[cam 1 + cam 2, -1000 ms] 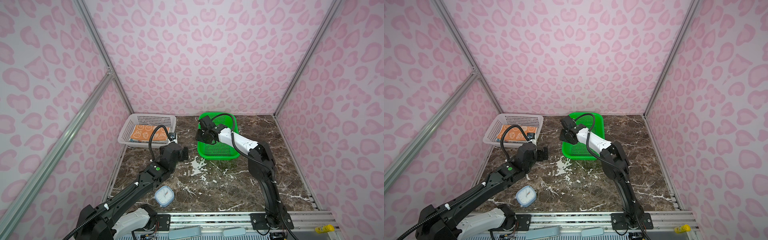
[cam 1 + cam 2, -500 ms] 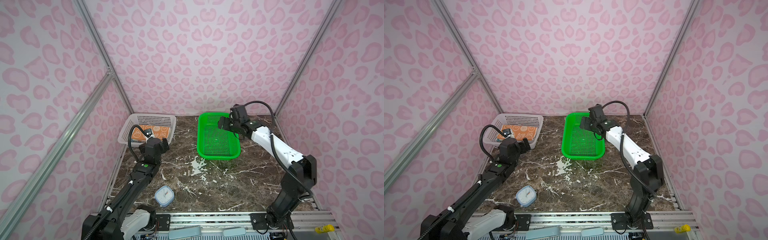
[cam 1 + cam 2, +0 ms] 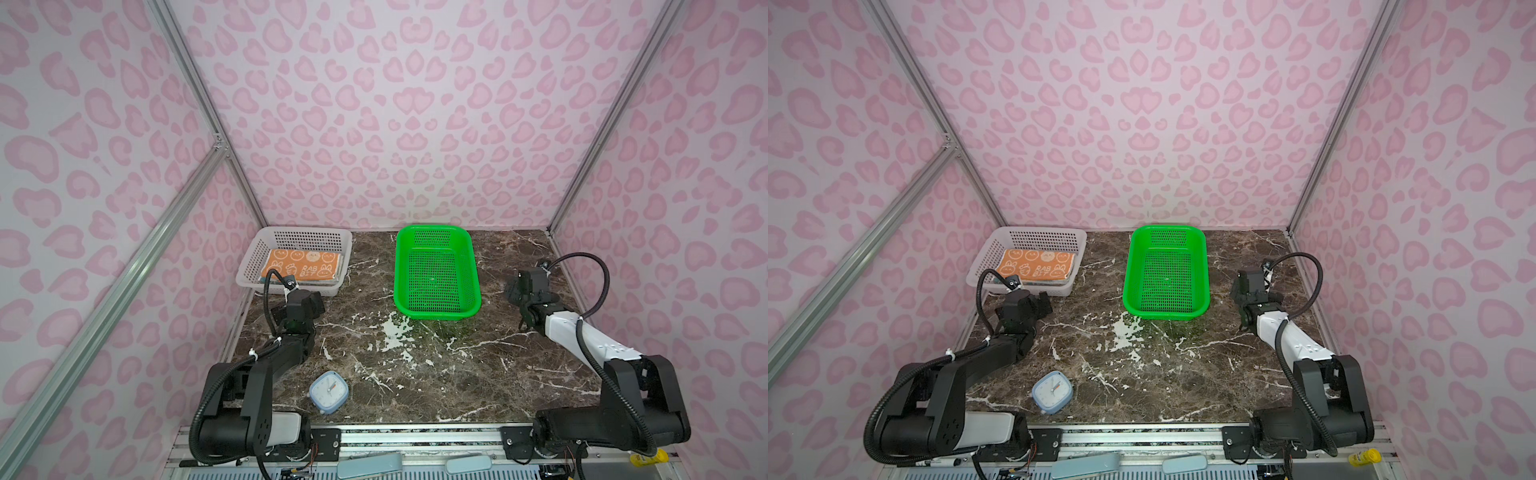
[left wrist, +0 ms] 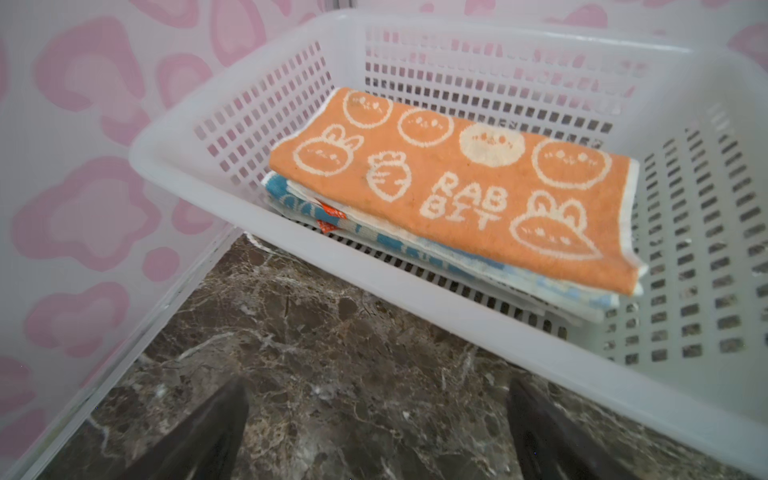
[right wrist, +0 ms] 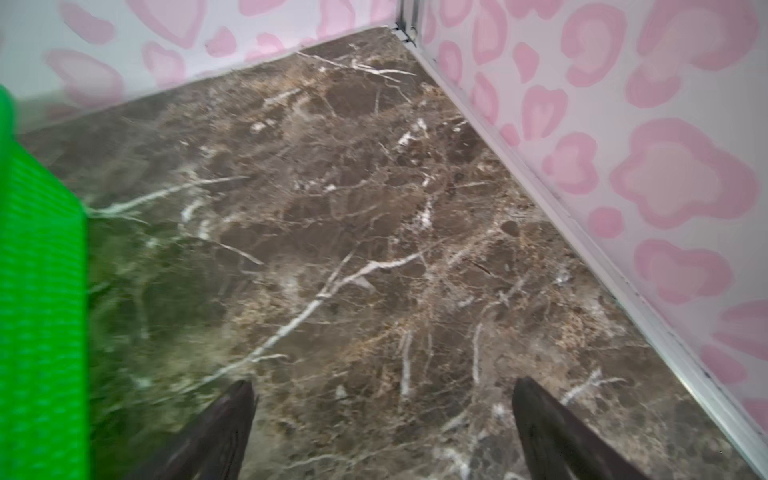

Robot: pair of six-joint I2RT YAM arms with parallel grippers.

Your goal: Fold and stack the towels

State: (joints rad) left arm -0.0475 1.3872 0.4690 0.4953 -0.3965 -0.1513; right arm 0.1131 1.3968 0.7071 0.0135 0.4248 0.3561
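Marble table (image 3: 415, 365); towels (image 3: 300, 269) stacked in white basket (image 3: 307, 240) beyond left hand (image 4: 378, 390), spread; right hand (image 5: 382, 386) spread

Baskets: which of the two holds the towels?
The white basket, at the back left: the folded towels lie stacked inside it. The green basket holds nothing.

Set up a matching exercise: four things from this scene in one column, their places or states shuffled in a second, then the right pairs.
Things
1. orange towel
2. green basket
3. clock
4. right gripper

Places or states
A. open, over bare marble table
B. lying near the table's front edge
C. on top of the other towels in the white basket
D. at the back, right of the white basket in both top views

Pairs: 1-C, 2-D, 3-B, 4-A
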